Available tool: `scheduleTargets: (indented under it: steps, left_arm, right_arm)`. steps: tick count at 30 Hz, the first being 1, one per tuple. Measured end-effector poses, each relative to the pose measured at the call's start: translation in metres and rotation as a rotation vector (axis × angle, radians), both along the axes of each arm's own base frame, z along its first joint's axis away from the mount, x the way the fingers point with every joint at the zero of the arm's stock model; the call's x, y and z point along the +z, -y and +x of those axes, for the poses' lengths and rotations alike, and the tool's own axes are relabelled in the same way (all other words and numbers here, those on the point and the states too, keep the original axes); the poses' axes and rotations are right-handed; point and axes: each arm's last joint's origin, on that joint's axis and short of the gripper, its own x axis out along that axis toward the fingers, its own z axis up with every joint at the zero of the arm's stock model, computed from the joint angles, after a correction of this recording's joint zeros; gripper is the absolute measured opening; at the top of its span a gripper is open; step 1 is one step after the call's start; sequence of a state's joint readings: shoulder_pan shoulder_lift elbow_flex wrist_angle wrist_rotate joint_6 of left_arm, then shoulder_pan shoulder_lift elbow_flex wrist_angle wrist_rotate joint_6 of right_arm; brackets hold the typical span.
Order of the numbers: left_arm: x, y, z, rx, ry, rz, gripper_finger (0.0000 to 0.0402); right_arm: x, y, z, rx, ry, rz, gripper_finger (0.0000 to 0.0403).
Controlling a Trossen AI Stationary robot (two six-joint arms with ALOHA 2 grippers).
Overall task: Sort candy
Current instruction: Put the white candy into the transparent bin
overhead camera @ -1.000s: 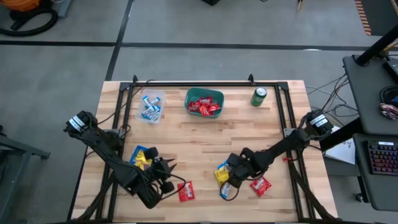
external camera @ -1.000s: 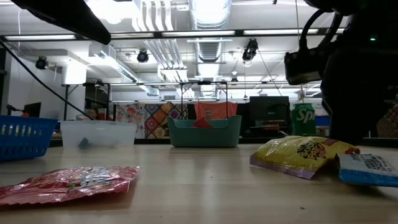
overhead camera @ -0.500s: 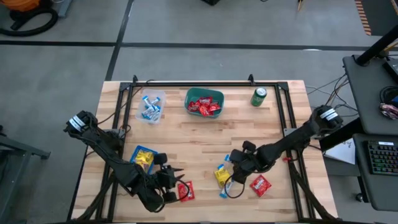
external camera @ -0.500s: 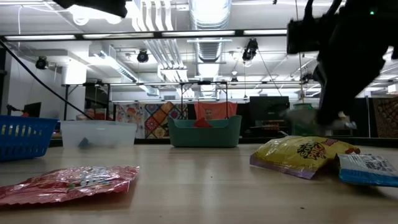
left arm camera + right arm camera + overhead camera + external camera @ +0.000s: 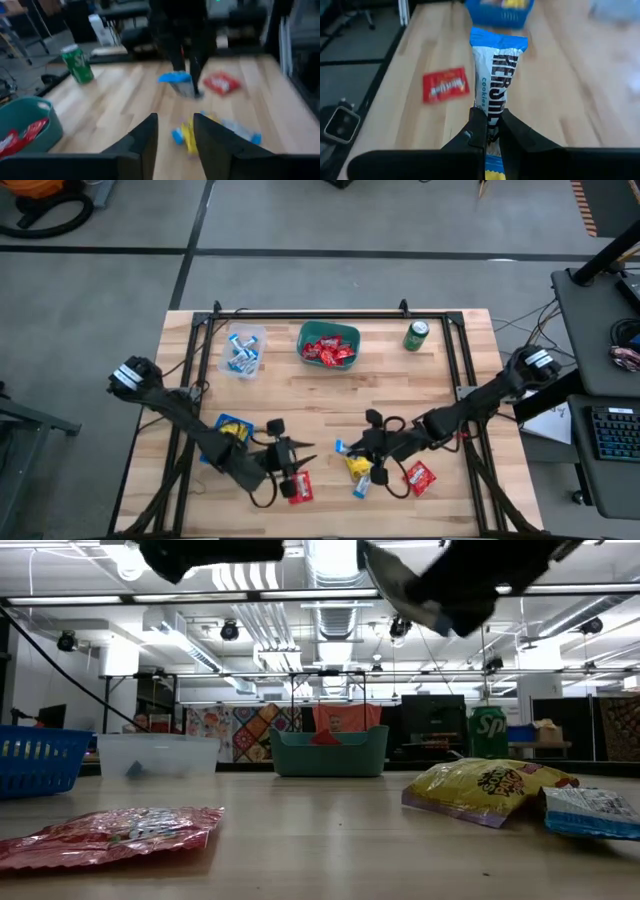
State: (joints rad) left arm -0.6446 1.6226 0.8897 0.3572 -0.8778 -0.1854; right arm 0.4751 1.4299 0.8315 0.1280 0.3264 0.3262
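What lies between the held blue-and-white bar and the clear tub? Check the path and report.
Nothing visible blocks it. The right end effector is shut on the blue-and-white bar, lifted off the table. Bare wood runs from there to the clear tub; the green bin sits beside that line.

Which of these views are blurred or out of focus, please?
Left wrist view: soft throughout, the can and loose candy smeared. Right wrist view: the held blue-and-white bar reads clearly, the blue basket behind is blurred. Low view: arms overhead are dark smears. High view: sharp.

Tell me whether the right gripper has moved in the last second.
Yes. The right gripper, shut on a blue-and-white wrapper, lifted and shifted left of the yellow packet.
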Motion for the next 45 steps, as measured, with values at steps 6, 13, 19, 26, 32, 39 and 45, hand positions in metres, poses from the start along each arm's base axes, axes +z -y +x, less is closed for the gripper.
scheduleTargets:
  steps: [6, 13, 19, 26, 32, 39, 45]
  left_arm:
    - [-0.012, -0.022, 0.011, 0.070, 0.169, -0.083, 0.0172]
    - [-0.033, -0.026, 0.028, 0.103, 0.251, -0.119, 0.0203]
    - [-0.033, -0.027, 0.049, 0.131, 0.290, -0.126, 0.0203]
    - [-0.023, -0.033, 0.060, 0.164, 0.323, -0.135, 0.0204]
    - [-0.021, -0.039, 0.064, 0.186, 0.336, -0.154, 0.0181]
    - [-0.021, -0.044, 0.065, 0.232, 0.347, -0.169, 0.0071]
    - [-0.021, -0.044, 0.065, 0.247, 0.347, -0.165, 0.0018]
  right_arm:
    - [0.003, 0.000, 0.011, -0.133, 0.162, -0.147, 0.0021]
    - [-0.003, 0.004, 0.016, -0.276, 0.184, -0.304, 0.0021]
    - [-0.004, 0.004, 0.016, -0.269, 0.178, -0.339, 0.0022]
    - [-0.004, 0.004, 0.016, -0.254, 0.174, -0.368, 0.0022]
    - [-0.004, 0.004, 0.016, -0.251, 0.173, -0.375, 0.0022]
    - [-0.004, 0.005, 0.016, -0.258, 0.174, -0.369, 0.0027]
    - [-0.004, 0.004, 0.016, -0.272, 0.179, -0.331, 0.0095]
